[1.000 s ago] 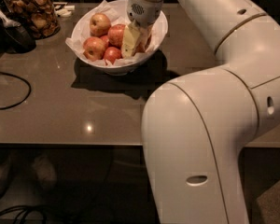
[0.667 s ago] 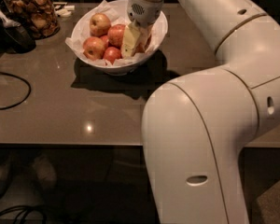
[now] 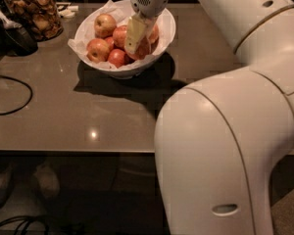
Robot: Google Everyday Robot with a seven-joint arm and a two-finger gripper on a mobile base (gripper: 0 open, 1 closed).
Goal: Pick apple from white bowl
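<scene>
The white bowl (image 3: 168, 27), lined with crinkled white paper, stands at the back of the dark table (image 3: 63, 116). It holds several red-yellow apples: one at the back left (image 3: 105, 24), one at the front left (image 3: 97, 49) and one at the front (image 3: 116, 58). My gripper (image 3: 135, 37) reaches down from above into the right half of the bowl, among the apples. An apple (image 3: 146, 47) lies right against it, partly hidden behind it.
A glass jar of brown snacks (image 3: 34, 11) stands at the back left, next to a dark object (image 3: 12, 35). A black cable (image 3: 12, 94) loops on the table's left. My large white arm (image 3: 225, 131) fills the right side and hides the table there.
</scene>
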